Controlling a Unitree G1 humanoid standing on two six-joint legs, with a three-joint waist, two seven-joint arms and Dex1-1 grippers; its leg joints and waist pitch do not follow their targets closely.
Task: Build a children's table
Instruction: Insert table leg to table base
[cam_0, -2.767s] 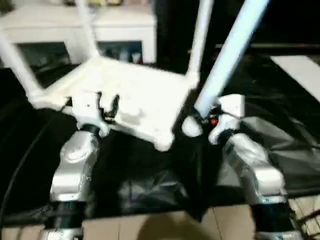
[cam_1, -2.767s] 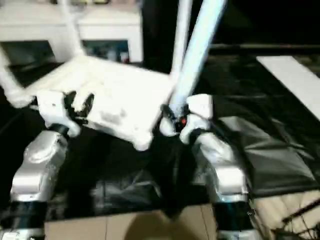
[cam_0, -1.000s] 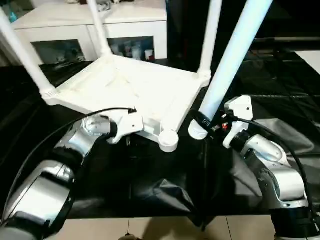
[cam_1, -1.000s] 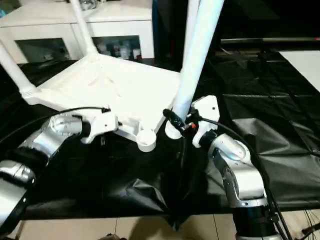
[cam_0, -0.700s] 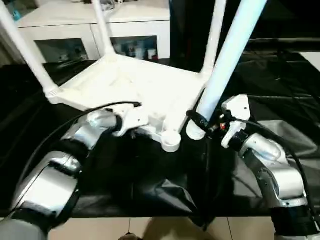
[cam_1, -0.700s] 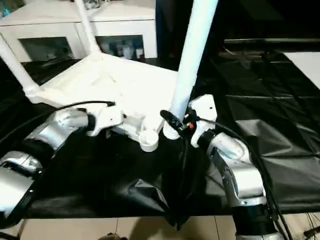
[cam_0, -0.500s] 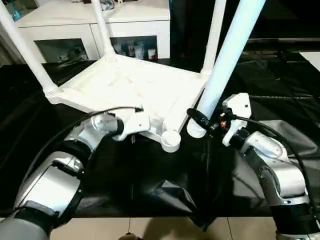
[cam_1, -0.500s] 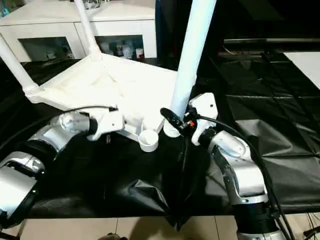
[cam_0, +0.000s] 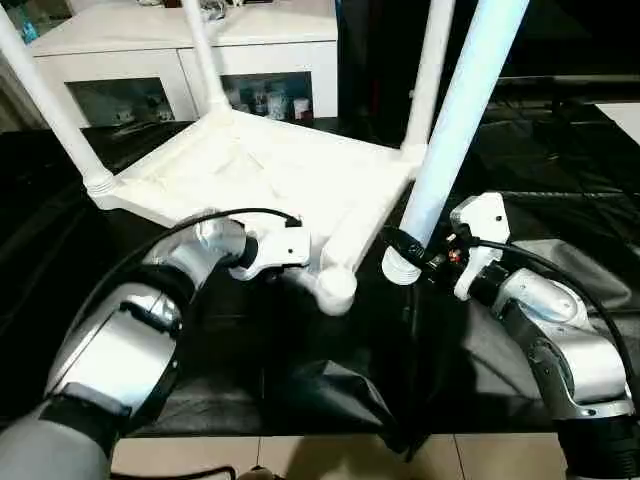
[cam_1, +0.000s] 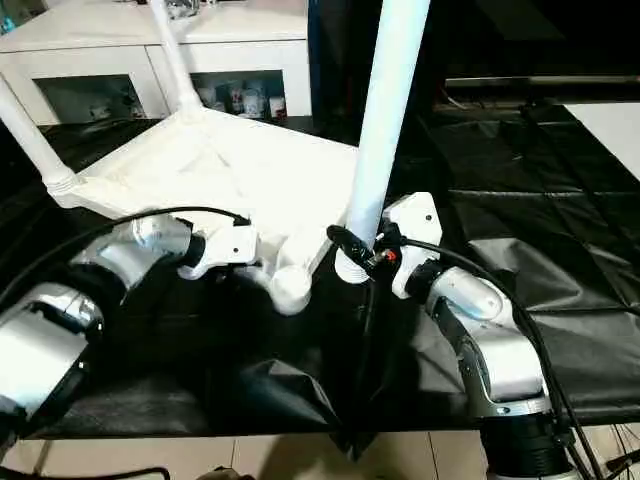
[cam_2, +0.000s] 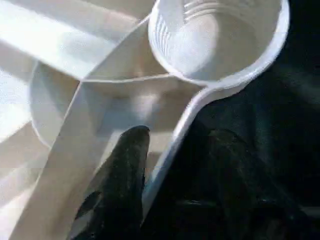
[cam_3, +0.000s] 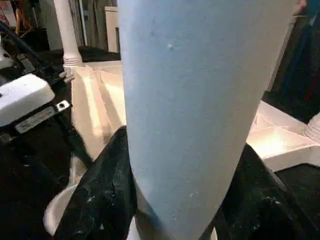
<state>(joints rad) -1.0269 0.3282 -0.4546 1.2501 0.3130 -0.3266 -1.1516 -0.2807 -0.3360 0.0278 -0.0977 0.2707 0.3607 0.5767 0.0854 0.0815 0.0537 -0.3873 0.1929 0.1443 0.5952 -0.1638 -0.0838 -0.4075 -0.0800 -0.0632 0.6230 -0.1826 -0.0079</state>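
Right tool (cam_0: 408, 255) clamped around fourth leg (cam_0: 455, 120); left tool (cam_2: 170, 165) astride tabletop rim (cam_2: 172, 135).

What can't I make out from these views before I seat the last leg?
- Tops of all four legs, including the held leg: cut off by the eye views' upper edge.
- Base of the held leg: cut off by the right wrist view's lower edge.
- Empty corner socket: partly cut by the left wrist picture's edge.
- Left gripper: its outer finger blends into the dark cloth.

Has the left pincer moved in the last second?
Yes. The left pincer has shifted toward the white plastic tabletop's empty corner socket, nearer than before.
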